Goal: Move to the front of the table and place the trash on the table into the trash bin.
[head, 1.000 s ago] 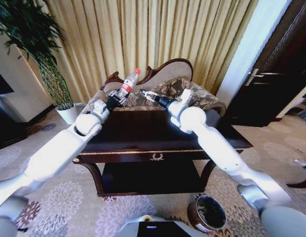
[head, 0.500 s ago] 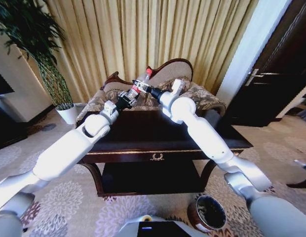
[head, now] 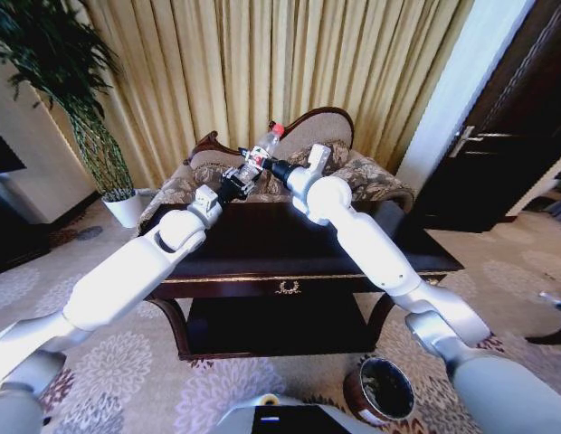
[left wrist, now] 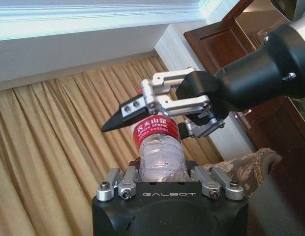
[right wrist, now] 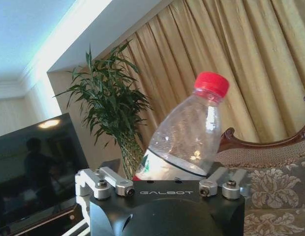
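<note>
One clear plastic bottle with one red cap and one red label is seen. Two grippers are counted at it, the left gripper and the right gripper. One dark console table, one round trash bin, one potted plant, one upholstered sofa, one door and one television are counted.

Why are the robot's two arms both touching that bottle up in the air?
The left claw holds the bottle by its bottom, tilted above the table. The right claw is around the bottle's red label, like a hand-over. The trash bin waits on the floor by the robot's right side.
</note>
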`<state>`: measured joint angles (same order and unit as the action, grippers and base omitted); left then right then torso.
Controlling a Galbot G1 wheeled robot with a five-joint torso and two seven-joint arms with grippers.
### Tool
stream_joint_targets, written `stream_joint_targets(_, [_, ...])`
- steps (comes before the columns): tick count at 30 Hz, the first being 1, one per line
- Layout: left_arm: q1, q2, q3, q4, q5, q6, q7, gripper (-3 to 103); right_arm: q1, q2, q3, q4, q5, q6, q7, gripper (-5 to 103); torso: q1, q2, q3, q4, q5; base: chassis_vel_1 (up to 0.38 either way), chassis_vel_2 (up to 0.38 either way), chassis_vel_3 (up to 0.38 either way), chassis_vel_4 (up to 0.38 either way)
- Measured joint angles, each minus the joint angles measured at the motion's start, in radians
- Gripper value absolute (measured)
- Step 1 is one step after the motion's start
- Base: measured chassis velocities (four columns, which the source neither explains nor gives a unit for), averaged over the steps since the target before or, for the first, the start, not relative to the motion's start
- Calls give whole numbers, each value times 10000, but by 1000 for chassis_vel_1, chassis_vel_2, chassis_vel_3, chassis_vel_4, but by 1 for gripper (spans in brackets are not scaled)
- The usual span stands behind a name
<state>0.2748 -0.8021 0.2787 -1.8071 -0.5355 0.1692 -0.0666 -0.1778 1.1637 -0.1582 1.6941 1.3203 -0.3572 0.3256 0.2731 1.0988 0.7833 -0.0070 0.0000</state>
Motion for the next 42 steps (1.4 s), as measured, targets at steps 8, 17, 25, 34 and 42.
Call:
stream_joint_targets(8, [163, 108, -53, -190, 162, 87, -23, 43, -45, -39, -14, 43, -49, 48, -4, 64, 0, 0, 0, 0, 1, 0, 0, 0, 0])
stream_joint_targets(17, [321, 109, -171, -256, 126, 202, -99, 76, -128, -109, -12, 136, -66, 79, -64, 43, 0, 0, -1, -1, 0, 0, 0, 0, 0])
stream_joint_targets(25, [673, 198, -753, -426, -106, 306, -164, 98, -251, -119, 125, -35, -428, 125, -143, 26, 0, 0, 0, 0, 1, 0, 0, 0, 0])
stream_joint_targets(34, [1431, 511, -1809, -635, -465, 446, -248, 100, -888, -638, 687, -206, -1397, 237, -184, 26, 0, 0, -1, 0, 0, 0, 0, 0, 0])
stream_joint_targets(42, [2626, 707, -3082, -1068, -848, 763, -506, 100, -1896, -1387, 1491, -63, -2523, 340, -233, 26, 0, 0, -1, -1, 2, 0, 0, 0, 0])
